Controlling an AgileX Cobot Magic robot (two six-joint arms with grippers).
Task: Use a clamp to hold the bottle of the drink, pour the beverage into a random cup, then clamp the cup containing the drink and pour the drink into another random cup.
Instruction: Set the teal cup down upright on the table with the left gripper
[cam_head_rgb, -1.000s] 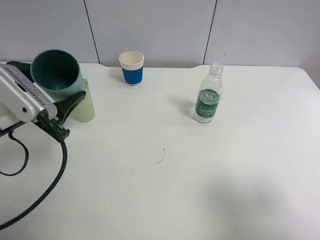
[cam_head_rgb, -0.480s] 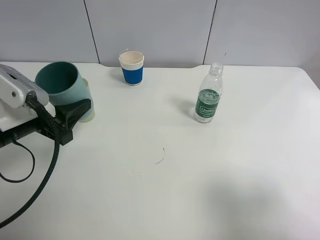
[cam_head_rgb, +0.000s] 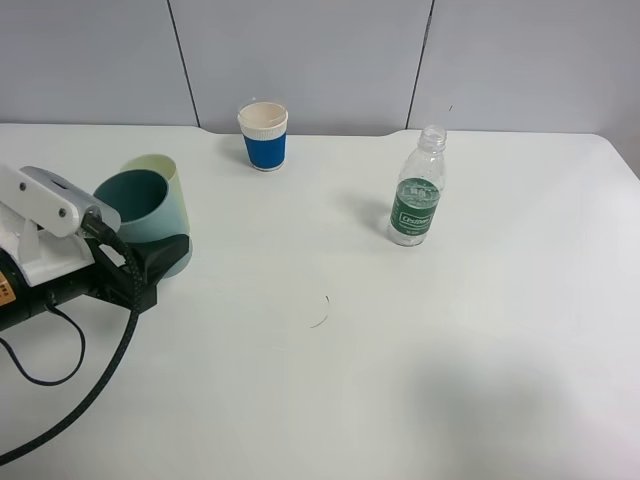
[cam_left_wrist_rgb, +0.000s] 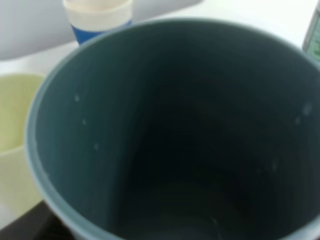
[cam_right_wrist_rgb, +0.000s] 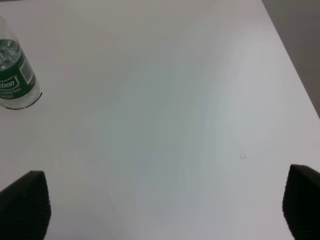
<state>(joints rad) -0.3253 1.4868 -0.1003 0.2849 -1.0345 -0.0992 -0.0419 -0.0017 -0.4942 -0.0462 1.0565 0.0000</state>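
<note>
Probably a lab or test room: a plain white desk (cam_head_rgb: 400, 380) stands against bare grey wall panels (cam_head_rgb: 300, 60), with a cabled robot arm (cam_head_rgb: 50, 250) on it.

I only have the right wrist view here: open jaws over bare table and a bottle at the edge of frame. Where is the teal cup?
Observer: The teal tumbler is held in the left gripper at the table's left side, beside the pale yellow-green tumbler.
Operator: Is it upright?
Observer: No, it is tilted, with its mouth facing up and toward the high camera.
Operator: Anything left inside it?
Observer: The left wrist view looks straight into it: only droplets on the dark green wall, no pool that I can make out.
Operator: And the third cup?
Observer: The blue-sleeved paper cup stands upright near the back edge, apart from both tumblers.
</note>
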